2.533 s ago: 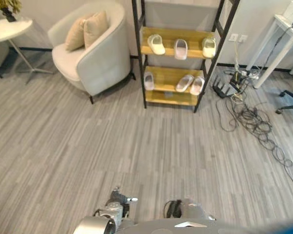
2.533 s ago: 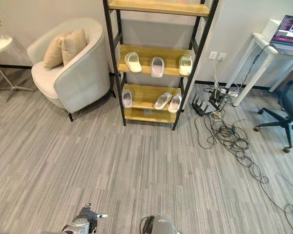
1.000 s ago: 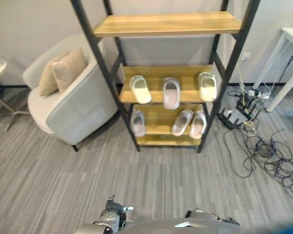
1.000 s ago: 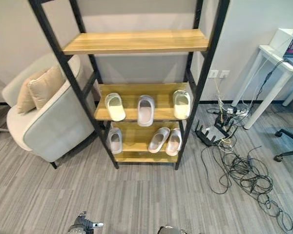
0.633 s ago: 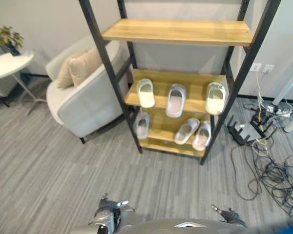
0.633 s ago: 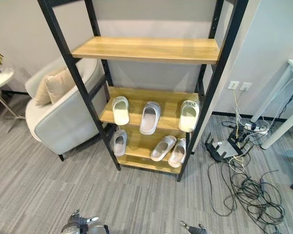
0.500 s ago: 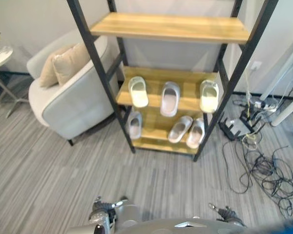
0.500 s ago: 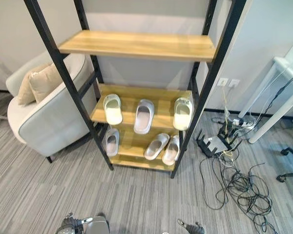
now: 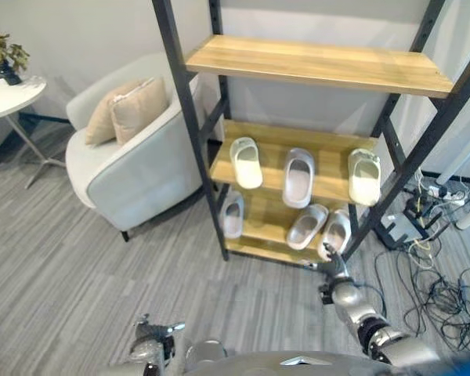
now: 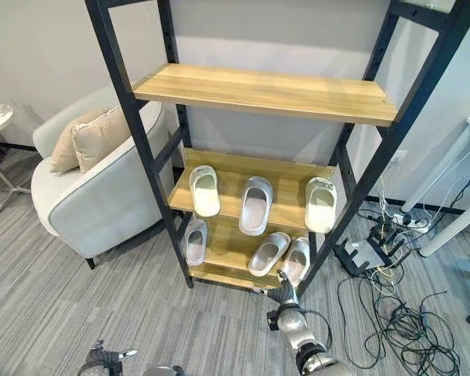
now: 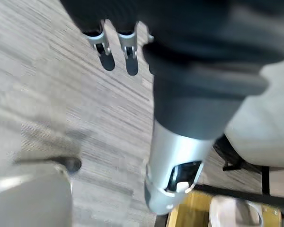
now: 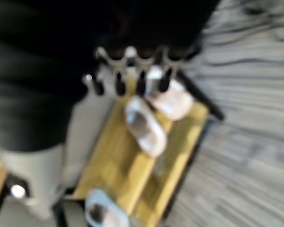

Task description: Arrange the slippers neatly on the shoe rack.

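The shoe rack has a black frame and wooden shelves. Its middle shelf carries a cream slipper, a grey slipper and another cream slipper, spaced apart. On the second-lowest shelf a grey slipper lies at the left, and two pale slippers lie askew at the right. My right hand is raised just in front of that right pair, open, touching nothing; its wrist view shows straight fingers over the two slippers. My left hand hangs low over the floor, open.
A pale armchair with two cushions stands left of the rack. A small white table with a plant is at the far left. Tangled cables and a black router lie on the floor right of the rack.
The camera has shifted and the rack looks closer. My right hand has risen into view, up to the second-lowest shelf's right front. The slippers lie as before.
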Available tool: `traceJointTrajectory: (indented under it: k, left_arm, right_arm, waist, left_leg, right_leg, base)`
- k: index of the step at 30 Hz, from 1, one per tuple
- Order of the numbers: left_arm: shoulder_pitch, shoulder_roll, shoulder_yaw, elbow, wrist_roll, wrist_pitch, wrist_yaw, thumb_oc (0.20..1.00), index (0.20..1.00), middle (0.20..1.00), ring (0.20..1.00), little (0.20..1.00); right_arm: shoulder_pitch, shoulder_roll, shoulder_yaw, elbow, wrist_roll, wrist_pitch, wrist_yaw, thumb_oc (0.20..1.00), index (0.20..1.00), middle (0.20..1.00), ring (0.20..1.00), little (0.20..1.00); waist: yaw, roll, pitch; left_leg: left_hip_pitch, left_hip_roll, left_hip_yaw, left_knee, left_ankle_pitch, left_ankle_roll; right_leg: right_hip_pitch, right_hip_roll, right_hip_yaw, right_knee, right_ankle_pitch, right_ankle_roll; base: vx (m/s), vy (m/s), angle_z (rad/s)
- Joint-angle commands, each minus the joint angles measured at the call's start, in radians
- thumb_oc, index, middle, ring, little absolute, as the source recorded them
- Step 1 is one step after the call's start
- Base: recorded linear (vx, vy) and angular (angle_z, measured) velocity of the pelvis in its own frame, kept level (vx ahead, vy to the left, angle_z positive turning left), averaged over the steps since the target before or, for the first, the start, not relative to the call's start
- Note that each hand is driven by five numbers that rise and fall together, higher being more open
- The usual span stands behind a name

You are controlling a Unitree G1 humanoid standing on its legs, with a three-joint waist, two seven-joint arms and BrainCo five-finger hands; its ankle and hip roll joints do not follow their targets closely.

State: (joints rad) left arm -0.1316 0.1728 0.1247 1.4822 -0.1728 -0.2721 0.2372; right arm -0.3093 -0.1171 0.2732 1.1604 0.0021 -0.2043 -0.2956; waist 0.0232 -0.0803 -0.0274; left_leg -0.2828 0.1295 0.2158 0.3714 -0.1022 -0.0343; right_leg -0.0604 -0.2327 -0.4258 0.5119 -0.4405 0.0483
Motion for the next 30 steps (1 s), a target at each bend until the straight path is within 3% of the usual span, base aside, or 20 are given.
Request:
traceJointTrajectory:
  k: [1, 6, 7, 8, 9, 10, 11, 14, 15, 18, 22, 27, 30]
  left_arm:
    - [-0.045, 0.012, -0.008, 0.02, 0.021, -0.023, -0.026, 1.0, 1.0, 1.0, 1.0, 1.0]
    - [-0.049, 0.009, -0.022, 0.029, 0.027, -0.011, -0.064, 1.0, 1.0, 1.0, 1.0, 1.0]
    - [-0.031, 0.024, -0.005, 0.023, 0.016, -0.014, -0.066, 1.0, 1.0, 1.0, 1.0, 1.0]
    - [-0.008, 0.032, 0.01, 0.017, 0.0, -0.027, -0.058, 1.0, 1.0, 1.0, 1.0, 1.0]
    - [-0.006, 0.031, 0.009, 0.017, 0.0, -0.027, -0.058, 1.0, 1.0, 1.0, 1.0, 1.0]
    - [0.004, 0.021, 0.034, 0.011, -0.045, -0.039, -0.074, 1.0, 1.0, 1.0, 1.0, 1.0]
    - [0.002, 0.021, 0.032, 0.02, -0.043, -0.03, -0.095, 1.0, 1.0, 1.0, 1.0, 1.0]
    - [0.013, 0.028, 0.015, 0.026, -0.033, -0.015, -0.125, 1.0, 1.0, 1.0, 1.0, 1.0]
    - [0.034, 0.033, 0.007, 0.03, -0.03, -0.006, -0.156, 1.0, 1.0, 1.0, 1.0, 1.0]
    - [0.036, 0.034, 0.001, 0.042, -0.023, 0.007, -0.174, 1.0, 1.0, 1.0, 1.0, 1.0]
    - [0.034, 0.024, -0.008, 0.046, -0.017, 0.011, -0.174, 1.0, 1.0, 1.0, 1.0, 1.0]
    - [0.035, 0.018, -0.02, 0.05, -0.007, -0.006, -0.166, 1.0, 1.0, 1.0, 1.0, 1.0]
    - [0.032, 0.019, -0.018, 0.05, -0.008, -0.013, -0.163, 1.0, 1.0, 1.0, 1.0, 1.0]
  right_arm:
    - [-0.122, -0.018, -0.025, 0.023, -0.05, -0.029, -0.007, 1.0, 1.0, 1.0, 1.0, 1.0]
    - [-0.224, -0.031, 0.055, 0.036, -0.094, -0.03, -0.001, 1.0, 1.0, 1.0, 1.0, 1.0]
    - [-0.128, -0.129, 0.104, -0.217, -0.076, 0.003, 0.089, 1.0, 1.0, 1.0, 1.0, 1.0]
    - [0.074, -0.173, 0.124, -0.383, -0.06, -0.031, 0.131, 1.0, 1.0, 1.0, 1.0, 1.0]
    - [0.077, -0.175, 0.124, -0.385, -0.059, -0.029, 0.131, 1.0, 1.0, 1.0, 1.0, 1.0]
    - [0.236, -0.254, 0.203, -0.547, -0.091, -0.125, 0.111, 1.0, 1.0, 1.0, 1.0, 1.0]
    - [0.264, -0.265, 0.213, -0.596, -0.108, -0.136, 0.096, 1.0, 1.0, 1.0, 1.0, 1.0]
    - [0.281, -0.238, 0.201, -0.617, -0.115, -0.113, 0.124, 1.0, 1.0, 1.0, 1.0, 1.0]
    - [0.295, -0.215, 0.206, -0.693, -0.086, -0.065, 0.204, 1.0, 1.0, 1.0, 1.0, 1.0]
    - [0.319, -0.219, 0.21, -0.741, -0.068, -0.037, 0.256, 1.0, 1.0, 1.0, 1.0, 1.0]
    - [0.317, -0.24, 0.217, -0.766, -0.079, -0.048, 0.242, 1.0, 1.0, 1.0, 1.0, 1.0]
    - [0.287, -0.258, 0.208, -0.851, -0.12, -0.107, 0.14, 1.0, 1.0, 1.0, 1.0, 1.0]
    - [0.243, -0.282, 0.206, -0.951, -0.167, -0.093, 0.094, 1.0, 1.0, 1.0, 1.0, 1.0]
  waist:
    - [0.022, -0.027, 0.055]
    - [0.024, -0.033, 0.056]
    - [0.004, -0.038, 0.059]
    - [-0.018, -0.039, 0.073]
    - [-0.018, -0.039, 0.069]
    - [-0.04, -0.036, 0.081]
    - [-0.047, -0.034, 0.084]
    - [-0.046, -0.032, 0.08]
    - [-0.04, -0.033, 0.08]
    - [-0.036, -0.038, 0.081]
    - [-0.035, -0.038, 0.081]
    - [-0.037, -0.037, 0.077]
    - [-0.036, -0.04, 0.079]
  left_leg:
    - [0.018, 0.077, -0.024, 0.103, -0.073, -0.05]
    - [0.006, 0.076, -0.033, 0.118, -0.073, -0.049]
    - [0.008, 0.084, -0.023, 0.122, -0.075, -0.05]
    - [0.012, 0.095, -0.008, 0.13, -0.079, -0.051]
    - [0.011, 0.094, -0.008, 0.126, -0.075, -0.05]
    - [0.009, 0.105, 0.005, 0.132, -0.076, -0.053]
    - [0.005, 0.11, 0.006, 0.135, -0.075, -0.056]
    - [0.007, 0.109, 0.002, 0.129, -0.074, -0.056]
    - [0.01, 0.106, 0.0, 0.12, -0.072, -0.056]
    - [0.009, 0.102, -0.004, 0.12, -0.071, -0.056]
    - [0.009, 0.101, -0.009, 0.119, -0.071, -0.055]
    - [0.0, 0.1, -0.012, 0.117, -0.067, -0.055]
    - [-0.009, 0.098, -0.017, 0.12, -0.065, -0.054]
  right_leg:
    - [0.079, -0.061, 0.045, -0.209, 0.235, 0.124]
    - [0.08, -0.061, 0.041, -0.205, 0.23, 0.125]
    - [0.073, -0.058, 0.053, -0.2, 0.228, 0.122]
    - [0.06, -0.055, 0.076, -0.187, 0.224, 0.121]
    - [0.057, -0.055, 0.076, -0.189, 0.226, 0.121]
    - [0.04, -0.05, 0.093, -0.181, 0.223, 0.12]
    - [0.035, -0.049, 0.096, -0.18, 0.222, 0.12]
    - [0.033, -0.049, 0.1, -0.182, 0.223, 0.119]
    - [0.03, -0.05, 0.101, -0.18, 0.222, 0.122]
    - [0.031, -0.05, 0.1, -0.178, 0.22, 0.123]
    - [0.028, -0.054, 0.099, -0.176, 0.22, 0.123]
    - [0.024, -0.053, 0.097, -0.18, 0.222, 0.123]
    - [0.018, -0.052, 0.097, -0.181, 0.223, 0.122]
  base:
    - [-0.02, 0.03, -0.04]
    - [-0.01, 0.003, -0.11]
    - [-0.06, 0.002, 0.01]
    - [-0.06, 0.008, 0.12]
    - [-0.11, 0.041, 0.15]
    - [-0.09, 0.036, -0.15]
    - [-0.09, 0.044, -0.27]
    - [-0.02, 0.019, -0.29]
    - [-0.01, 0.012, -0.54]
    - [-0.01, 0.002, -0.13]
    - [0.0, 0.003, 0.04]
    - [0.0, 0.004, 0.03]
    - [0.0, 0.0, 0.0]
